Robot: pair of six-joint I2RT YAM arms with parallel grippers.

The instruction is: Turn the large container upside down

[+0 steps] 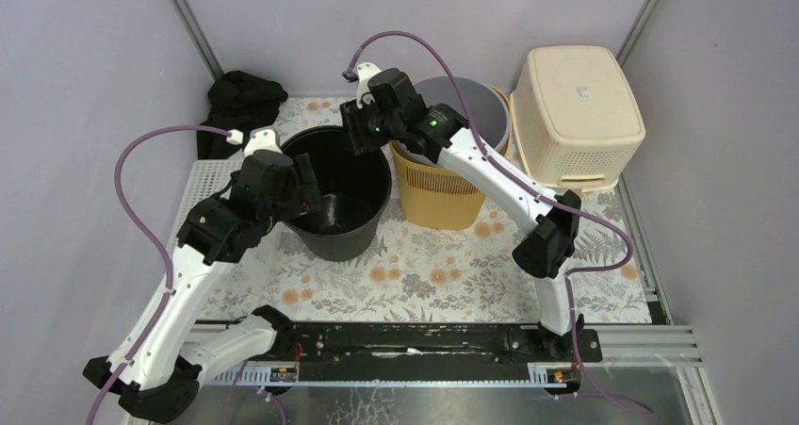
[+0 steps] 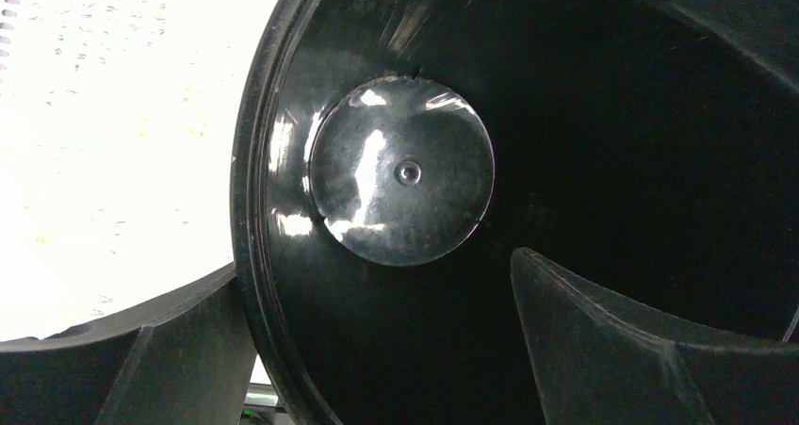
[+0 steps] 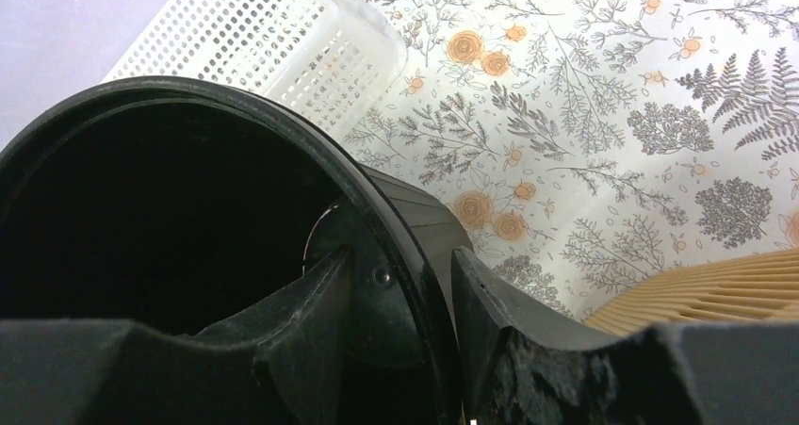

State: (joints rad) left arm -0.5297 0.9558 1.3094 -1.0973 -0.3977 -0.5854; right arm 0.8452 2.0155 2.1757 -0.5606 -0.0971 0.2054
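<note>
The large black container [image 1: 350,238] stands upright on the floral surface [image 1: 452,276], mouth up, not yet turned over. Everything else I place from it.

My left fingers [image 1: 318,191] sit at its left rim, spread as wide as they go. One finger is outside the wall and the other inside, and neither presses on the plastic. From my left wrist I look straight down the inside to the shiny round base [image 2: 400,171] with a small dimple at its middle. The rim [image 2: 247,208] curves down between my two dark fingers [image 2: 612,350].

My right fingers [image 1: 356,138] are at the container's far rim, on the side toward the yellow basket. They are parted and astride the lip [image 3: 283,128] – one finger [image 3: 301,331] inside, the other outside against the tapering wall – and they do not look clamped on it.

Just right of the container, nearly touching its wall, stands a yellow slatted basket [image 1: 438,194] with a grey bin [image 1: 476,105] nested in it. Beyond that basket lies a cream basket [image 1: 577,114], bottom up. A white perforated tray [image 1: 212,175] lies flat to the container's left, partly under my left arm. Behind the container's far left sits a heap of black cloth [image 1: 240,100].
</note>
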